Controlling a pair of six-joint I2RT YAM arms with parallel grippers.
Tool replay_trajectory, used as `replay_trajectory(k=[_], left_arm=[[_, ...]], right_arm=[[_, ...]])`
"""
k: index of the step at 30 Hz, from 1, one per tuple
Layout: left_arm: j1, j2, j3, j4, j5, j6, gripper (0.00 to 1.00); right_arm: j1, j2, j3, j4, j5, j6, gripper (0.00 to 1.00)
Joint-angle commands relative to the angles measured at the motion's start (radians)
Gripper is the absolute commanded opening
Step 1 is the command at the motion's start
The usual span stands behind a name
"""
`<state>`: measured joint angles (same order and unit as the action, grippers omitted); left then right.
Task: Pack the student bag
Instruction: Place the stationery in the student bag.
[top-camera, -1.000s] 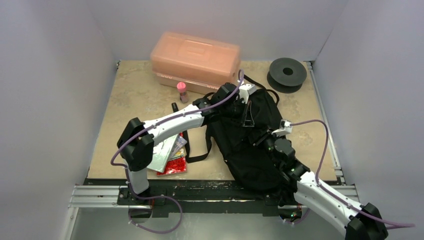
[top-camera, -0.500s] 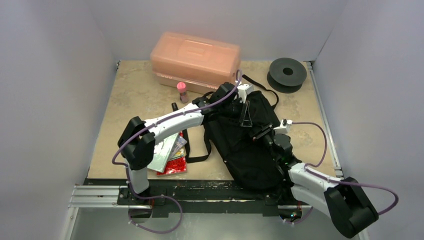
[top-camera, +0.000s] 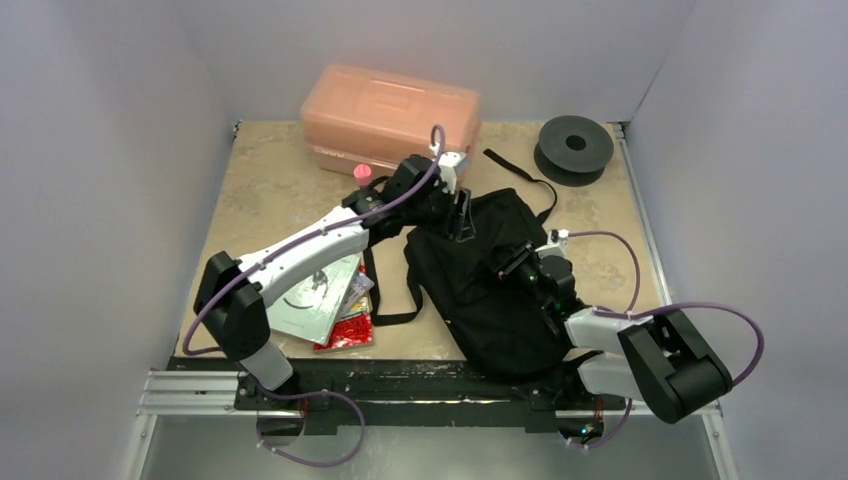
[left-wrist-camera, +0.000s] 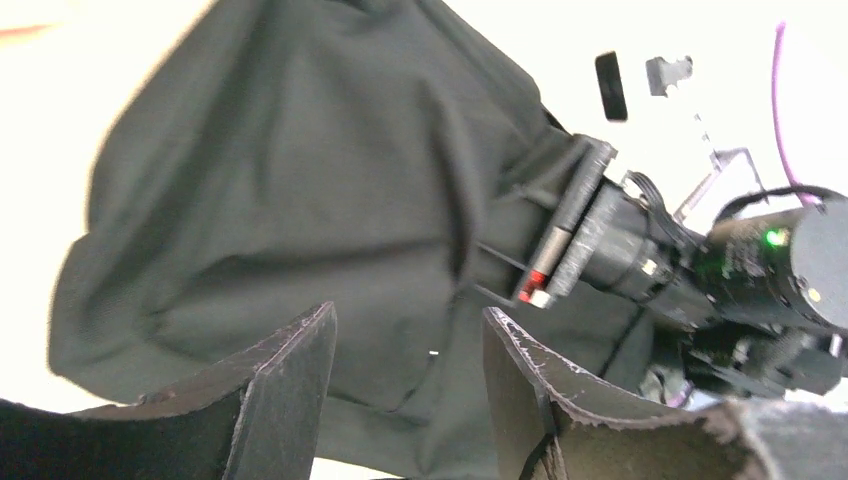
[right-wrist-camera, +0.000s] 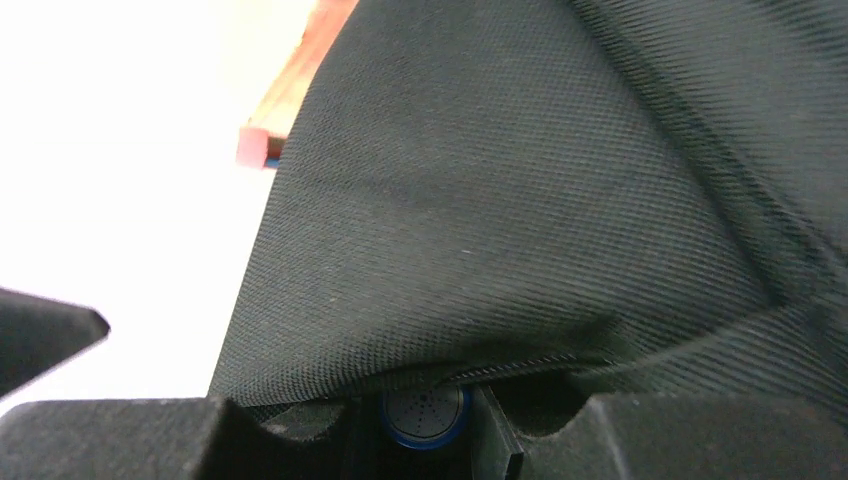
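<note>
Ahead of the parted, empty left fingers (left-wrist-camera: 285, 400) lies the student bag (left-wrist-camera: 300, 180), its cloth covering the right fingers (right-wrist-camera: 660, 430), grip unclear.

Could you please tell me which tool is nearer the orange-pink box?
Left. The left tool sits just before the box, over the far end of the student bag; the right tool lies toward the bases, on its middle.

Student bag (right-wrist-camera: 520, 200): black woven fabric fills view; blue-rimmed round cap (right-wrist-camera: 424, 414) beneath its fold; pink object (right-wrist-camera: 257, 146) upper left
</note>
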<state>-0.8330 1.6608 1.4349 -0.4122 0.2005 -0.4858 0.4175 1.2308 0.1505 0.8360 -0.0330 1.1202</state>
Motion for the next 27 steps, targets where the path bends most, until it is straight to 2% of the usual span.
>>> replay_trajectory(k=[1,7,11,18,21,24,27], left_arm=[[0.094,-0.060,-0.065,0.013,-0.131,-0.010,0.54],[0.138,-0.013,-0.132,0.053,-0.155,-0.062,0.49],[0.140,0.026,-0.148,0.071,-0.133,-0.080,0.46],[0.139,0.010,-0.164,0.111,-0.100,-0.085,0.47],[0.140,0.013,-0.160,0.114,-0.091,-0.085,0.48],[0.140,0.018,-0.159,0.119,-0.082,-0.086,0.48],[0.139,0.021,-0.159,0.120,-0.072,-0.086,0.49]], right_arm=[[-0.003,0.047,0.057,0.091,-0.105,-0.101,0.09],[-0.003,0.147,0.163,0.025,-0.223,-0.186,0.17],[-0.003,0.189,0.262,-0.192,-0.255,-0.266,0.31],[-0.003,0.089,0.315,-0.505,-0.140,-0.434,0.64],[-0.003,0.030,0.343,-0.632,-0.056,-0.481,0.74],[-0.002,-0.033,0.355,-0.714,-0.009,-0.516,0.82],[-0.002,-0.069,0.360,-0.759,0.005,-0.520,0.83]])
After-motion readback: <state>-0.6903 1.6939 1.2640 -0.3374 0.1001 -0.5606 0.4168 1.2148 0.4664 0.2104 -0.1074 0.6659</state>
